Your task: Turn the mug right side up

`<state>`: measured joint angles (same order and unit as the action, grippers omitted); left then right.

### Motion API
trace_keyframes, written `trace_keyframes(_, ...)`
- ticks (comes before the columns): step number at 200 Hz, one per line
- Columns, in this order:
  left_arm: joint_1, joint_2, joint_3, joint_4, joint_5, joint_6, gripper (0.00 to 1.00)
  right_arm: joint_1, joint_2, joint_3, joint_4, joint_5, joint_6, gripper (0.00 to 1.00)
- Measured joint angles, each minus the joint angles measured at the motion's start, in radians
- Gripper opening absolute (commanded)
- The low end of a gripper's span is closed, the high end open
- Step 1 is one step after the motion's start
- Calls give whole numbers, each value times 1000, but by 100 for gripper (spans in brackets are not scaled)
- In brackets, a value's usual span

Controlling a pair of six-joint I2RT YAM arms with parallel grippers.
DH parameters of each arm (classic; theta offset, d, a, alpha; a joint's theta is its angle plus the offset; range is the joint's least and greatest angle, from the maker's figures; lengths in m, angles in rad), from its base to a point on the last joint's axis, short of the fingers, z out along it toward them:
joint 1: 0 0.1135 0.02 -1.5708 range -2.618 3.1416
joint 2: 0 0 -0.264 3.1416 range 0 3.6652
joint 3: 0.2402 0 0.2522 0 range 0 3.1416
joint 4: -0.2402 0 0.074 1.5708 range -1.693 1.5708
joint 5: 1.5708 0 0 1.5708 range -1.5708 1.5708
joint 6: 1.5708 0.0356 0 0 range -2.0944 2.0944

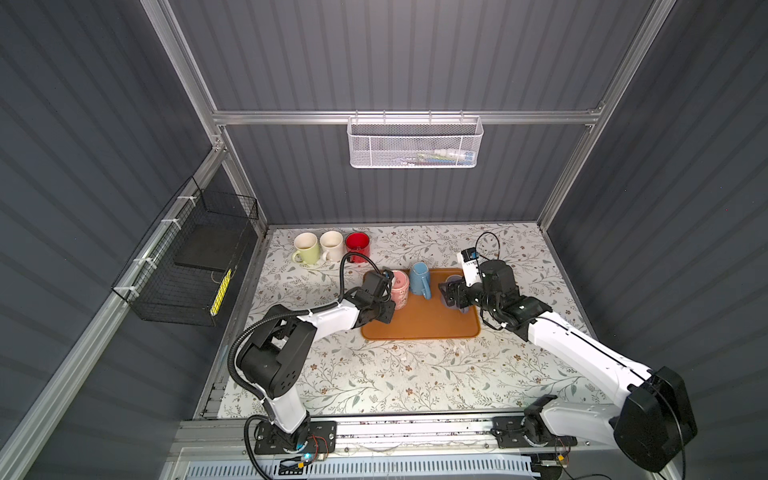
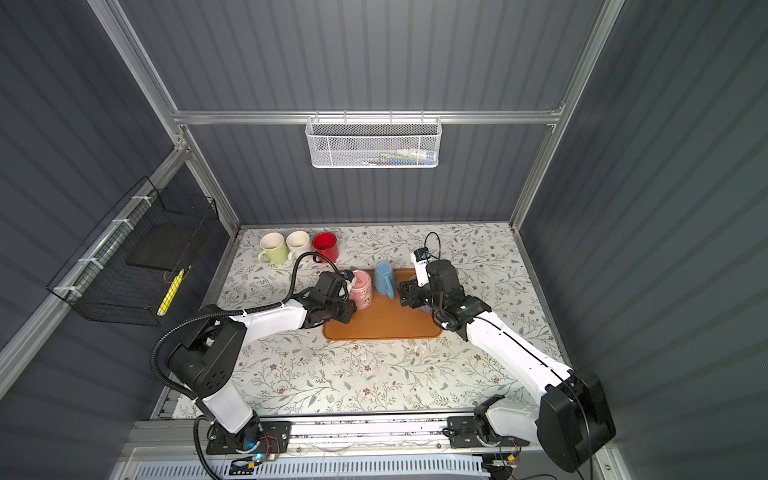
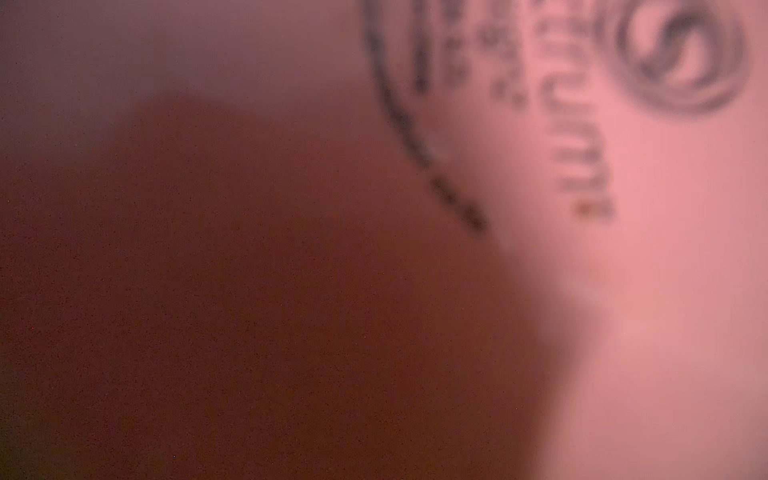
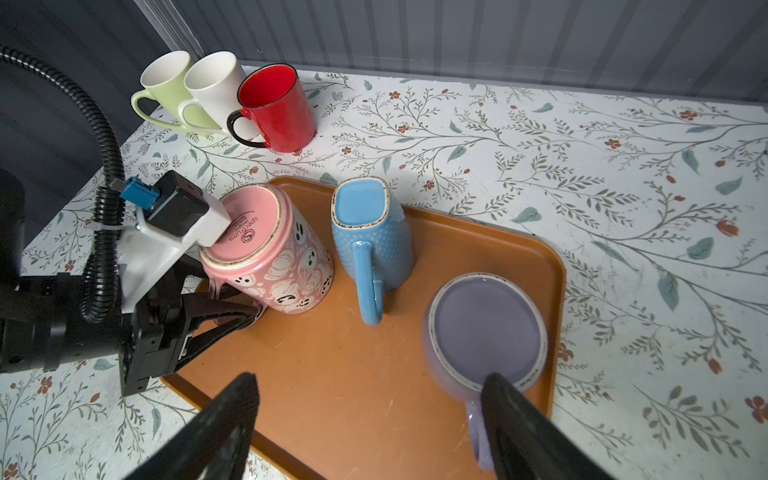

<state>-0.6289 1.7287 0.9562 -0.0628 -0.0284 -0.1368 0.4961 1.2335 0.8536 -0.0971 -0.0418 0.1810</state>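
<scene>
Jaws of left gripper (image 4: 254, 312) sit narrow round handle (image 4: 212, 289) of mug (image 4: 270, 253); clamped or not, I can't tell. Seat firmly before flipping.

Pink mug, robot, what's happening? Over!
Left gripper closing on handle of pink mug, right gripper open by purple mug. Mug upside down on orange tray. Blue mug close beside it.

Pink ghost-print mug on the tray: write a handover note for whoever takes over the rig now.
Left tool: jaws at the handle of the pink ghost-print ceramic mug; grip unclear.
Right tool: open, empty, over the purple ceramic mug.
Pink, blue dotted ceramic mug and purple are base-up on the orange plastic tray.
Already upright at the far corner: pale green mug, white mug, red mug.
Left to do: right the tray's three.
</scene>
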Motion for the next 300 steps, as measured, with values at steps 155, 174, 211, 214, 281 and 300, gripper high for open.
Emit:
trace_keyframes(155,-25,-11,20,-68,-80,33,0,0,21,-13,16,14,3,85)
trace_keyframes(174,-25,-26,20,-90,-80,33,0,0,21,-16,16,16,3,85)
trace_keyframes(211,-25,-55,31,-119,-73,33,0,0,21,-16,20,23,5,85)
trace_keyframes(214,-25,-57,32,-121,-72,33,0,0,21,-17,21,23,5,85)
trace_keyframes(281,-25,-93,64,-141,-30,33,0,-3,3,-54,23,27,13,85)
trace_keyframes(300,-25,-93,66,-142,-21,32,0,-6,-5,-61,23,28,19,85)
